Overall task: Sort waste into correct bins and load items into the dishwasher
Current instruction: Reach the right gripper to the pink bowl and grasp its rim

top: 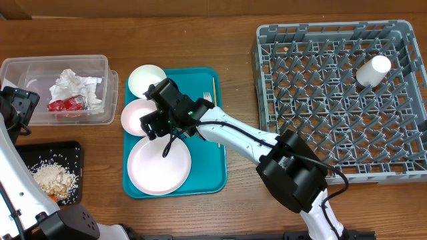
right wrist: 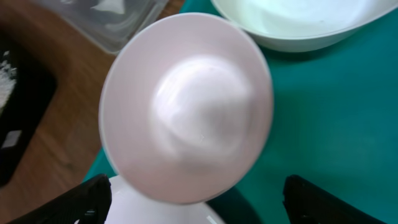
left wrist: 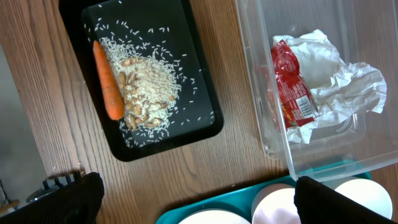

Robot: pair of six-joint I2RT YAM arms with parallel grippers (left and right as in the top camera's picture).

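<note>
My right gripper [top: 155,115] is open just above the smaller pink-white bowl [top: 135,116] on the teal tray [top: 207,173]; in the right wrist view the bowl [right wrist: 186,106] lies between and ahead of the spread fingers [right wrist: 199,202]. A second bowl [top: 145,79] lies behind it and the plate [top: 159,167] in front. A white fork [top: 208,99] and a wooden stick [top: 215,90] lie on the tray's right side. My left gripper [top: 19,112] is open and empty [left wrist: 199,199] above the wood between the clear tub [left wrist: 273,143] and the black tray [left wrist: 205,124].
The clear tub [top: 20,67] holds crumpled napkins [top: 75,85] and a red wrapper [top: 65,104]. The black tray [top: 73,150] holds rice [left wrist: 149,84] and a carrot [left wrist: 107,81]. The grey dish rack [top: 333,100] at the right holds a white cup [top: 372,70].
</note>
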